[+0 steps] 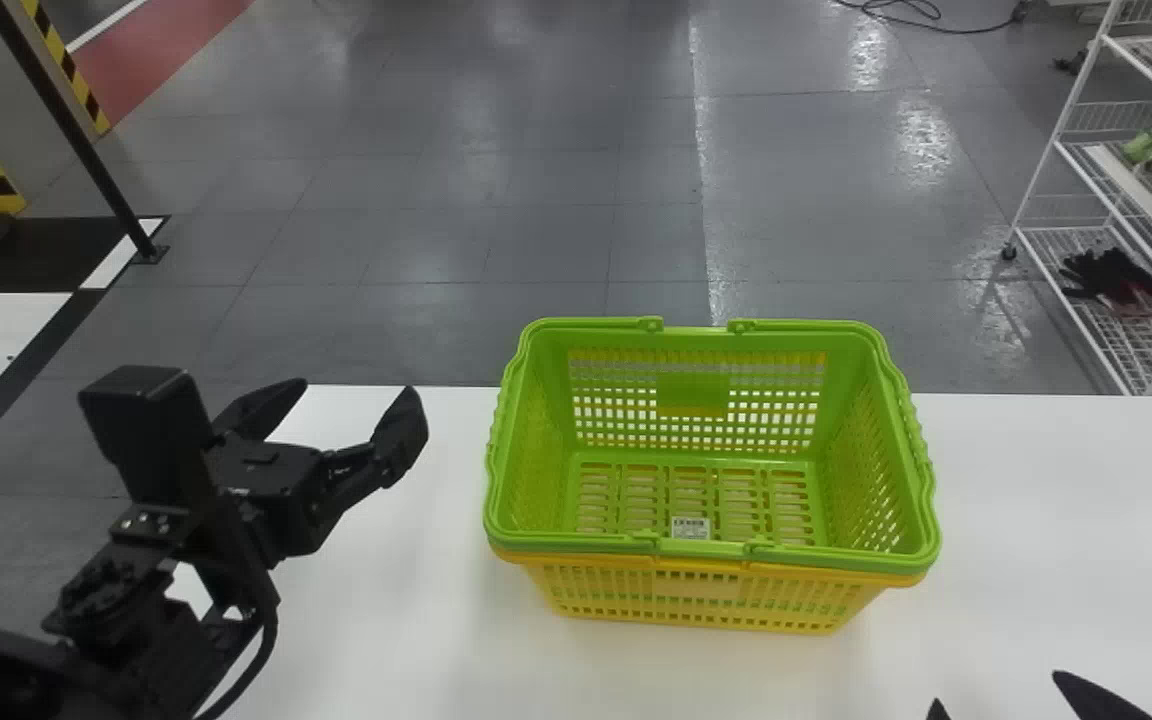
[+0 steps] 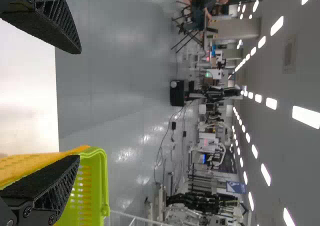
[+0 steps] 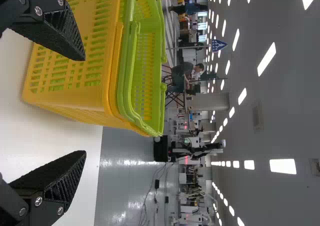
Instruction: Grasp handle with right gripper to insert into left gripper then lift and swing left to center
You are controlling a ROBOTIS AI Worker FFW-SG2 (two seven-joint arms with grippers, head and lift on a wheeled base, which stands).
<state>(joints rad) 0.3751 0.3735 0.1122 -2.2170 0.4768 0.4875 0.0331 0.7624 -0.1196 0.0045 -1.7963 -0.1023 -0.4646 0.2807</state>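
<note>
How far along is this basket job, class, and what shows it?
Done: only the setting looks ready, with the green basket nested in the yellow basket on the table. In hand: nothing; the left gripper and right gripper are open and empty. Left: grasping a handle, folded along the rim, bringing it to the left gripper, lifting, and swinging to center.

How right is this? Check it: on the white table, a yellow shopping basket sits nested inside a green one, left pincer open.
Wrong: the nesting is reversed. The head view shows the green shopping basket inside the yellow one on the white table, left pincer open.
</note>
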